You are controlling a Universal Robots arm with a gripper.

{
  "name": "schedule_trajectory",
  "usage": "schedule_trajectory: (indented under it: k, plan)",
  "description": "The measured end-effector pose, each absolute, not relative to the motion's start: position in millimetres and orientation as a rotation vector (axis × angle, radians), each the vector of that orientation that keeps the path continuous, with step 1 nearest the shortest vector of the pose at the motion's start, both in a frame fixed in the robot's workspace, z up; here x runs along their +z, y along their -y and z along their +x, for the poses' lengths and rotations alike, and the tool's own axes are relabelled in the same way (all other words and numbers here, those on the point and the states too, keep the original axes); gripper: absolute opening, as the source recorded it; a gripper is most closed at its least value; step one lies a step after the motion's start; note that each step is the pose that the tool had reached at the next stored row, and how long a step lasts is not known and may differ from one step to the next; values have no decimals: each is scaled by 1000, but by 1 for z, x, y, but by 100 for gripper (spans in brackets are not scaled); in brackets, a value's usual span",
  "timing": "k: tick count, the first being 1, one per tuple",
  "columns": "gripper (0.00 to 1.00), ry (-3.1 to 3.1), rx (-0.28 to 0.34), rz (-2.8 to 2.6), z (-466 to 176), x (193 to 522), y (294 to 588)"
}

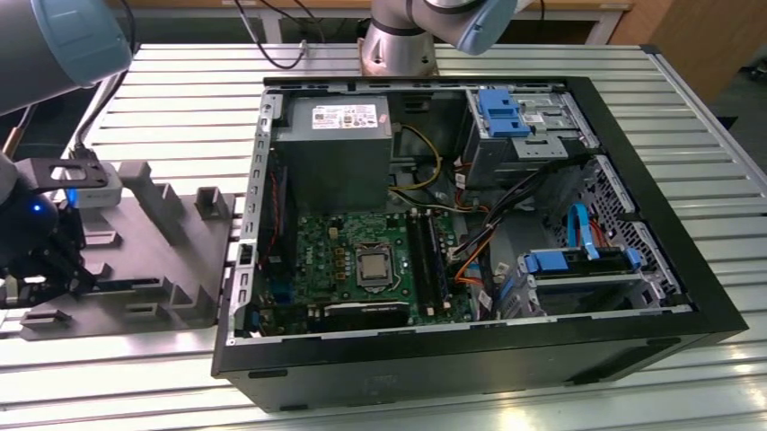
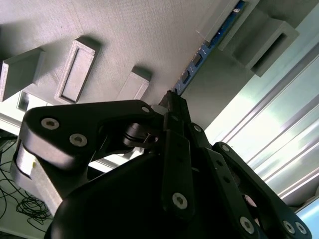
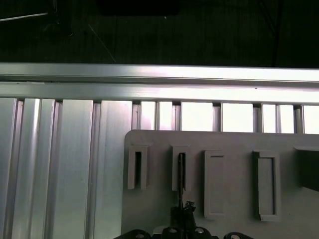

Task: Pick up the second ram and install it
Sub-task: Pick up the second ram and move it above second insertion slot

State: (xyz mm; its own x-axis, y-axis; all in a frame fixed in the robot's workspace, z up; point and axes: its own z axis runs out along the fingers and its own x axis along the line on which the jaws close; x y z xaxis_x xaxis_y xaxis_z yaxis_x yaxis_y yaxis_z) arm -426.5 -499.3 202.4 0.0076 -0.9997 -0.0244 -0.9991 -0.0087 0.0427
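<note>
Second ram (image 2: 204, 47): in the second wrist view it is a thin dark stick with a blue edge, standing on edge in a slot of the gray holder (image 2: 124, 30). Its long axis runs straight away from the gripper (image 2: 172, 102), in line with it. The jaws are drawn together on the stick's near end and appear to pinch it across its thin faces. The black linkage hides the exact contact. The ridged metal table (image 2: 279, 114) lies beyond the holder.

In the first wrist view the second ram (image 3: 181, 172) appears edge-on, as a narrow dark line in the second slot in from the holder's (image 3: 229, 142) edge. The gripper (image 3: 185, 209) meets it at the near end. This view adds which slot holds the stick. The table (image 3: 75, 164) borders the holder.

In the exterior view the gripper (image 1: 42, 265) sits low over the holder (image 1: 156, 242) at the exterior view's left. The open computer case (image 1: 671, 296) with its green motherboard (image 1: 348, 256) lies well apart, toward the exterior view's right. This view adds the gap between the holder and the case.
</note>
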Motion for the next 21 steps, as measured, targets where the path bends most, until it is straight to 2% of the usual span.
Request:
schedule_trajectory:
  k: [21]
  plan:
    - [11,2203,-75,2221,-427,208,499]
